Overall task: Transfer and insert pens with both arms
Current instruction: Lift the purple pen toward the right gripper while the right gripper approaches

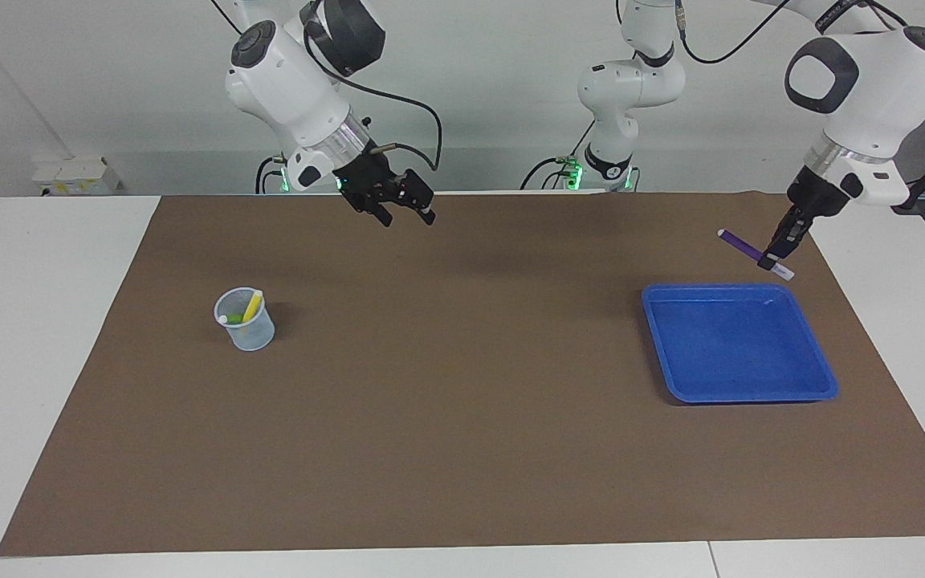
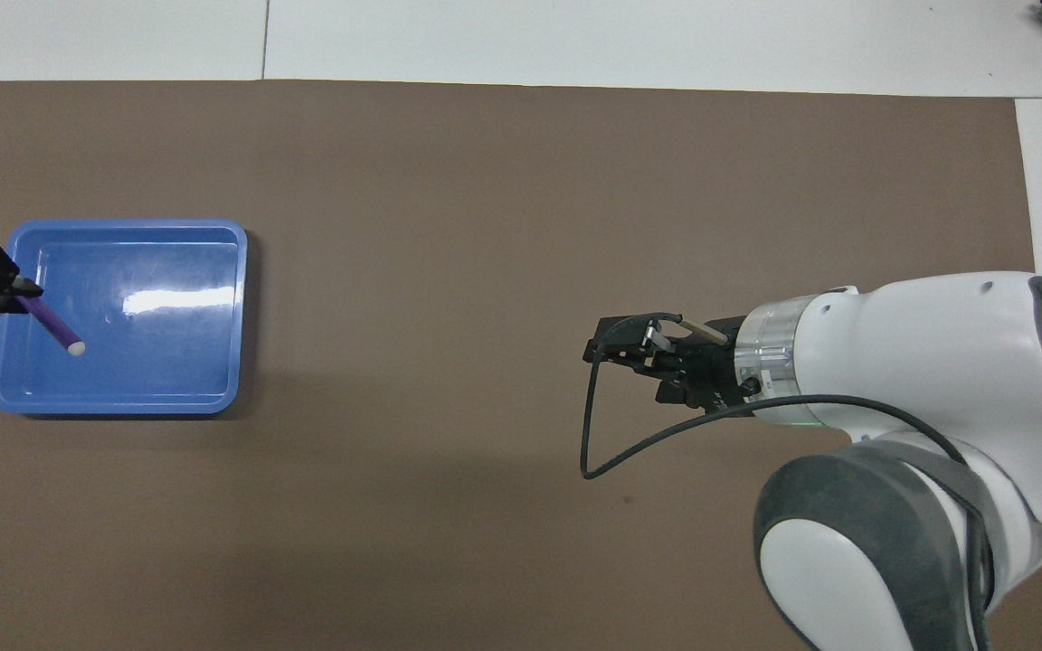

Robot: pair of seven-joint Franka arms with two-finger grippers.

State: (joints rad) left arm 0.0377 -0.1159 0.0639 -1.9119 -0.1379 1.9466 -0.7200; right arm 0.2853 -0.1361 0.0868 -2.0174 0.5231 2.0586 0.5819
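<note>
My left gripper (image 1: 776, 257) (image 2: 16, 294) is shut on the purple pen (image 1: 739, 244) (image 2: 52, 321) near its pale capped end. It holds the pen tilted in the air over the blue tray (image 1: 822, 377) (image 2: 241, 316), at the tray's end toward the left arm. The yellow pen (image 1: 251, 307) and the green pen (image 1: 234, 319) stand in a clear cup (image 1: 254, 335) toward the right arm's end of the table. The right gripper (image 1: 408, 215) (image 2: 629, 348) hangs open and holds nothing, over the mat close to the robots. The right arm hides the cup in the overhead view.
A brown mat (image 1: 462, 449) covers most of the white table (image 1: 37, 337). Nothing lies in the tray. A black cable (image 2: 589, 434) loops off the right wrist.
</note>
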